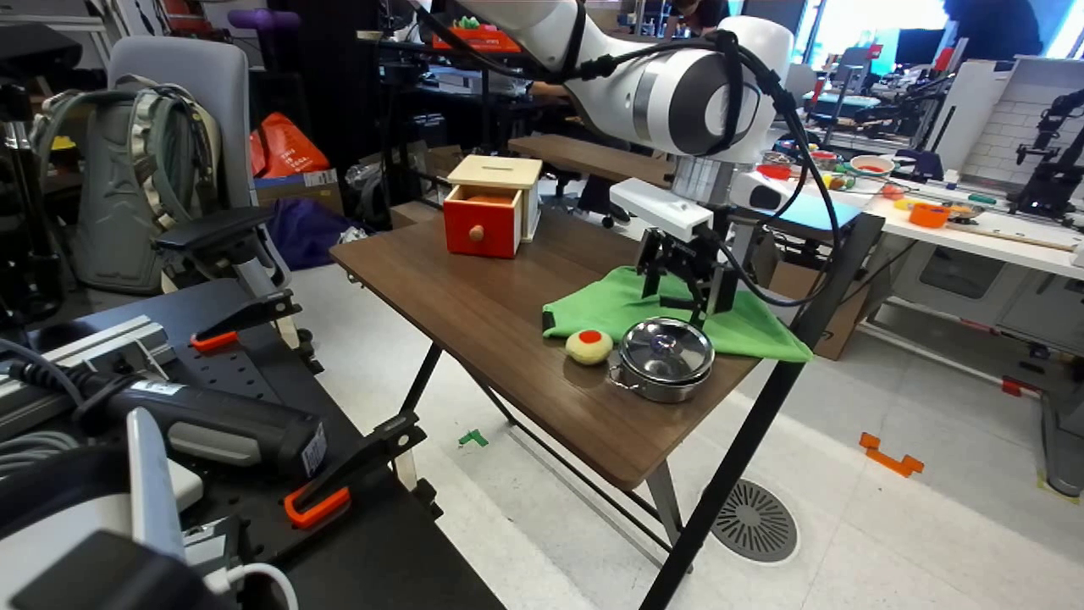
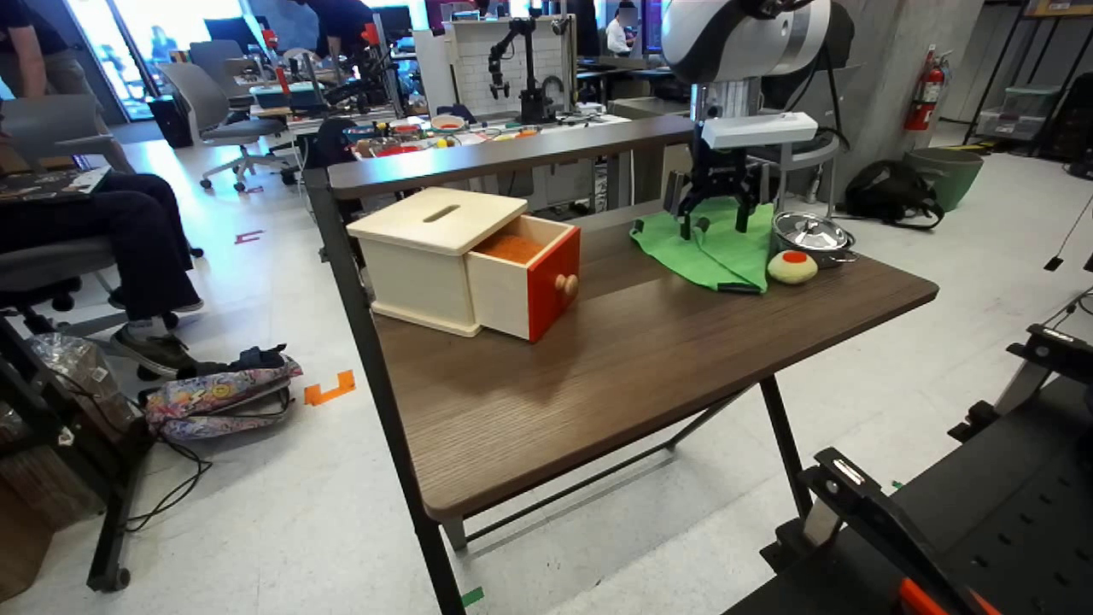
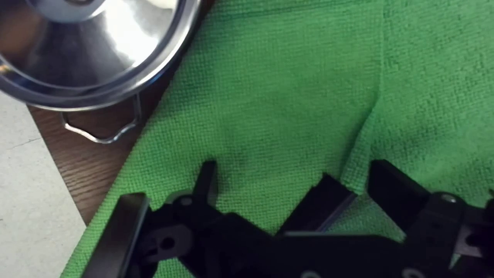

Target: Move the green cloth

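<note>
The green cloth [image 1: 605, 303] lies wrinkled on the brown table, with one corner hanging past the table's edge; it also shows in an exterior view [image 2: 730, 256]. In the wrist view the cloth [image 3: 278, 77] fills most of the picture, with a raised fold and a dark strip [image 3: 320, 202] on it between the fingers. My gripper [image 3: 294, 164] points down over the cloth, fingers wide apart, nothing clamped. The right finger is close beside the fold; I cannot tell whether it touches. The gripper also shows in both exterior views [image 1: 684, 303] [image 2: 713, 231].
A lidded metal pot [image 1: 666, 352] stands against the cloth near the table's edge, its handle [image 3: 102, 135] near the cloth. A small yellow round object with a red spot [image 1: 588, 347] lies beside it. A wooden box [image 2: 427, 265] with an open red drawer [image 2: 553, 286] stands on the table [image 2: 598, 384].
</note>
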Controlling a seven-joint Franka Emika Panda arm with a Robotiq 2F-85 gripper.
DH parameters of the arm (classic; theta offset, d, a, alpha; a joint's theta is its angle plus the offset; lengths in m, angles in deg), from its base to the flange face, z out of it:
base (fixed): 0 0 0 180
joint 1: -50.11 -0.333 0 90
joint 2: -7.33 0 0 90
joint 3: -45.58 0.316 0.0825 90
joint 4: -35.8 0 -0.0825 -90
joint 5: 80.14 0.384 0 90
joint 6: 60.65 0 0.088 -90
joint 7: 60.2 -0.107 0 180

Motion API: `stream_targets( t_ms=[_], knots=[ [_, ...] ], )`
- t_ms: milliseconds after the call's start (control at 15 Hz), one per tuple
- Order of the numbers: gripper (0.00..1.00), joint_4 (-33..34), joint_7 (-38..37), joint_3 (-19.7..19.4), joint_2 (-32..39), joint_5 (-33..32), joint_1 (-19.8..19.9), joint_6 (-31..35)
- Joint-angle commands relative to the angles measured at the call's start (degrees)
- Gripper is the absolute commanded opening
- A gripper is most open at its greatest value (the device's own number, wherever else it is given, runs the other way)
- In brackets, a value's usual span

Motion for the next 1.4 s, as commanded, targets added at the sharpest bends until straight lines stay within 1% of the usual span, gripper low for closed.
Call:
stream_targets(
  t_ms=[0,333,733,1067,1133,1333],
  knots=[
    [1.0,1.72,0.17,0.62,1.63,0.22,-0.72,0.2],
    [1.0,-0.36,-0.24,0.39,1.32,-0.27,-3.13,1.27],
    [1.0,-2.21,-1.56,-0.32,2.65,-0.78,-6.4,1.6],
    [1.0,-4.4,-1.29,-0.69,1.88,-1.58,-8.5,2.8],
    [1.0,-3.44,-1.76,-0.77,2.18,-1.73,-9.25,1.97],
    [1.0,-5.14,-1.71,-1.19,1.49,-2.05,-10.8,2.35]
  ],
)
